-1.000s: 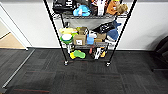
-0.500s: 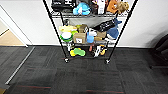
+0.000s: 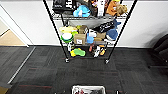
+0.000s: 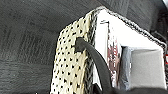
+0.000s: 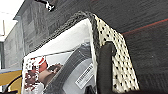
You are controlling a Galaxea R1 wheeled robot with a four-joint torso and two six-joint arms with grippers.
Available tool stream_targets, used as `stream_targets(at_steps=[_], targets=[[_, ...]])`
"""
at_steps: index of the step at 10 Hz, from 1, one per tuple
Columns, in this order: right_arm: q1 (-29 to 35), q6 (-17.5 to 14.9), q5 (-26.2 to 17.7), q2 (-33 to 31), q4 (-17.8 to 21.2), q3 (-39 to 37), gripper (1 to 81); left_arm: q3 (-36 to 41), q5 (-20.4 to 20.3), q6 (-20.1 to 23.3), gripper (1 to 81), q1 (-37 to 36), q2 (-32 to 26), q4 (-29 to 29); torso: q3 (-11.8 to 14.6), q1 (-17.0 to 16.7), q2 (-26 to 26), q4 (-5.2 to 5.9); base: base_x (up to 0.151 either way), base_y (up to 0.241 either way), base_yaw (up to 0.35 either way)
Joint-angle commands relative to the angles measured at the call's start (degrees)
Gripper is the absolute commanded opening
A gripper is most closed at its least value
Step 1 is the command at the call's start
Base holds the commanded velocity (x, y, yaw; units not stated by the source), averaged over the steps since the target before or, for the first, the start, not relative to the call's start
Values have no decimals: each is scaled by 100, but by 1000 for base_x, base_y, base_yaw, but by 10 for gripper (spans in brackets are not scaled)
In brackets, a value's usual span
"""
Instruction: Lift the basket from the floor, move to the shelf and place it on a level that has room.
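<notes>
The shelf (image 3: 58,37), a black wire rack on casters, stands ahead against the wall on the dark carpet floor (image 3: 87,72). Its three visible tiers are crowded with toys, boxes and bowls. Its posts run past the picture's upper edge, so the highest level is hidden. The basket (image 3: 88,89) shows at the head view's lower edge, white-lined, with packets inside. The left wrist view has the basket's dotted side (image 4: 70,62) and a dark loop handle (image 4: 95,60) close up. The right wrist view has the other side (image 5: 120,55) and its handle (image 5: 105,67).
A white wall runs behind the rack. Light wooden flooring (image 3: 10,38) lies beyond a doorway at the far left. A dark chair (image 3: 160,52) stands at the right edge. Open carpet lies between me and the rack.
The whole head picture has shifted slightly, so the camera has moved a little. The shelf and its load stand as before.
</notes>
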Motion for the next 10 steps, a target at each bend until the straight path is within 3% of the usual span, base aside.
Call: stream_targets(at_steps=[1, 5, 7, 10], targets=[[467, 114, -237, -185, 121, 272, 10, 384, 451, -50, 10, -507, -374, -239, 449, -368, 569, 0, 0, 0, 0], [485, 272, -150, -642, 95, 1009, 10, 1429, 390, -59, 10, -639, -936, -327, 982, -885, 1360, 0, 0, 0, 0], [484, 307, 104, -992, 104, 1483, 10, 1904, 364, -50, 10, -639, -1191, -327, 808, -1141, 1745, -2, 0, 0, 0], [494, 307, 272, -1398, 87, 2126, 10, 2537, 311, -67, 10, -788, -1490, -336, 877, -1476, 2260, -2, 0, 0, 0]])
